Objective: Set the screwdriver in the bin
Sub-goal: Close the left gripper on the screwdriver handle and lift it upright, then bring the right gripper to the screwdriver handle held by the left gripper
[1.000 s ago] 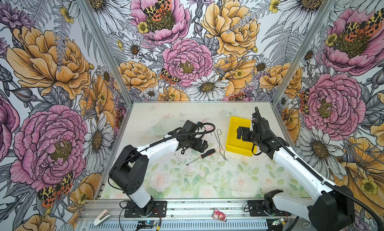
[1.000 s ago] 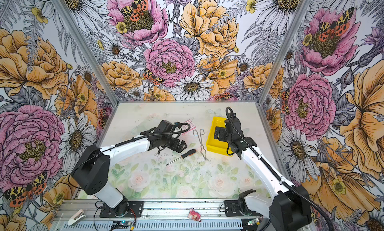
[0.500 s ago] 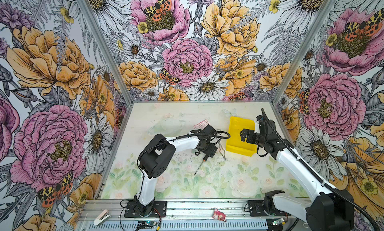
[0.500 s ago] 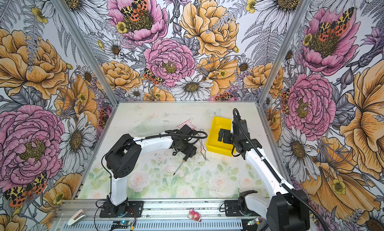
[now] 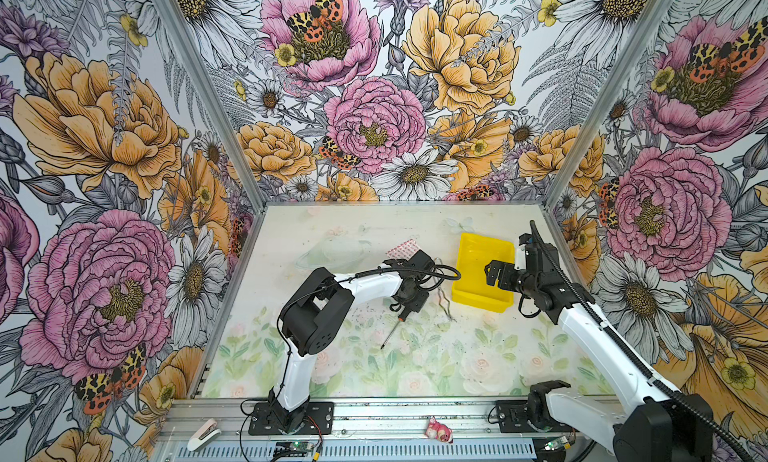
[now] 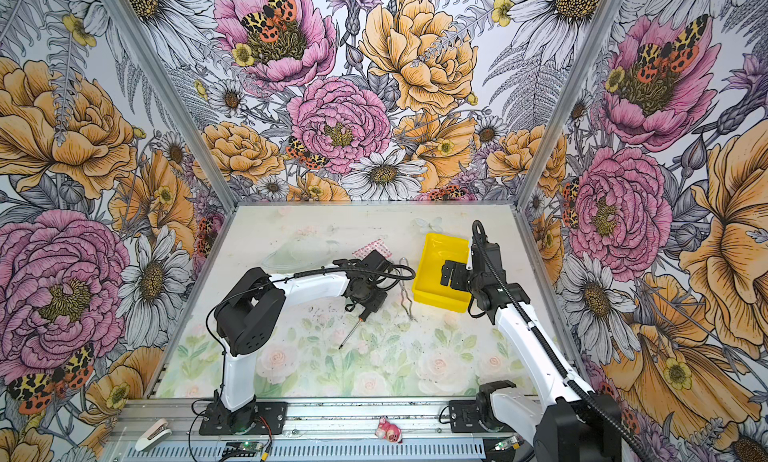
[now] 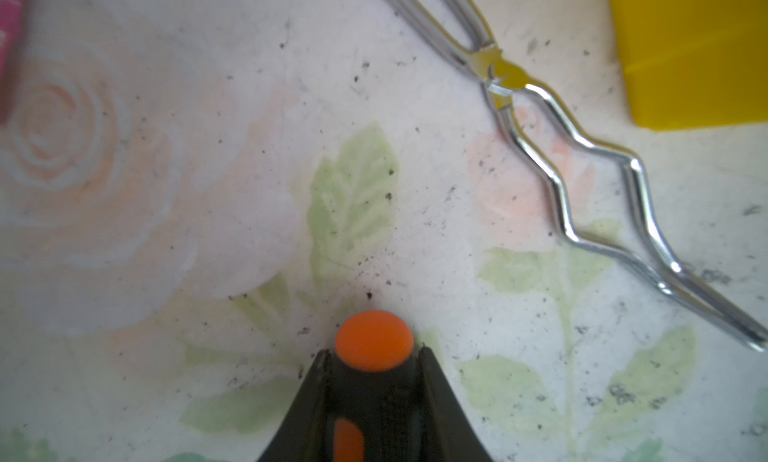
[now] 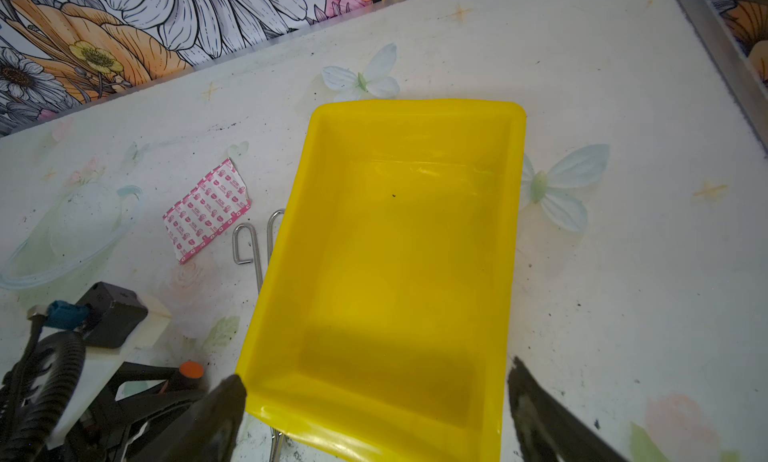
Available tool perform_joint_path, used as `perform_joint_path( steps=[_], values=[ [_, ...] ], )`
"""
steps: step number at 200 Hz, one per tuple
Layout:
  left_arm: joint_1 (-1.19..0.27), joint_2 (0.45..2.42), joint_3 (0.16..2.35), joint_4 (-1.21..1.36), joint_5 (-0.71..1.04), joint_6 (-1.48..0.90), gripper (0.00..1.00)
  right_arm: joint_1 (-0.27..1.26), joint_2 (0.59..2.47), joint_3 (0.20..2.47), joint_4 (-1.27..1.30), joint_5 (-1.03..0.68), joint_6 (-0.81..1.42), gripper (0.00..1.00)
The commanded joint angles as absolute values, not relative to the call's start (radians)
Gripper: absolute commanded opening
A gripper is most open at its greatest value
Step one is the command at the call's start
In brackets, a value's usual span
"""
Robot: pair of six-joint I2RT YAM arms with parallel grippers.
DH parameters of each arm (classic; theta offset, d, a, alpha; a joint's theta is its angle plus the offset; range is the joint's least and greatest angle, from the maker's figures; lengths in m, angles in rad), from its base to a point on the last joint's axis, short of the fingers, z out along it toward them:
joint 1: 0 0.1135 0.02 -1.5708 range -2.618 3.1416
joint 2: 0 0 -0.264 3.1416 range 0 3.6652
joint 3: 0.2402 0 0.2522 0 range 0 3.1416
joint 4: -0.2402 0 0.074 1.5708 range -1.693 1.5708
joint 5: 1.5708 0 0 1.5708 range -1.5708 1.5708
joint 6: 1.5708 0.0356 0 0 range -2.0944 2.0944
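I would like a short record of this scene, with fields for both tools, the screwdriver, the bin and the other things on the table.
left tool: shut on the screwdriver handle
right tool: open, over the bin near end
screwdriver: outside the bin
bin: empty
wire tongs: lying between screwdriver and bin
pink packet: flat on the table
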State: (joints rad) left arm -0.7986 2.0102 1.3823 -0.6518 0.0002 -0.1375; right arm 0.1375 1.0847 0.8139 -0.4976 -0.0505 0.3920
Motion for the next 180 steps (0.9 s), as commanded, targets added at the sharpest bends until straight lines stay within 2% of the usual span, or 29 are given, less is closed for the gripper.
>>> perform_joint_path(
  steps=[1, 58, 82, 117, 180],
  values=[
    [-0.766, 2.006, 1.394, -0.69, 0.046, -0.232, 0.02, 0.131, 1.062, 0.807, -0.505, -0.068, 0.386, 1.0],
    [-0.657, 1.783, 1.421, -0.687, 0.079, -0.425, 0.0, 0.133, 1.076, 0.834, -0.5, -0.269, 0.432, 0.99],
    [-0.642, 1.725, 1.469, -0.687, 0.087, -0.469, 0.0, 0.135, 1.111, 0.87, -0.478, -0.408, 0.528, 0.99],
    [-0.635, 1.693, 1.534, -0.65, 0.112, -0.553, 0.0, 0.173, 1.147, 0.881, -0.336, -0.537, 0.688, 1.0],
    [-0.635, 1.691, 1.557, -0.551, 0.175, -0.651, 0.0, 0.324, 1.201, 0.957, -0.231, -0.634, 0.648, 0.99]
  ],
)
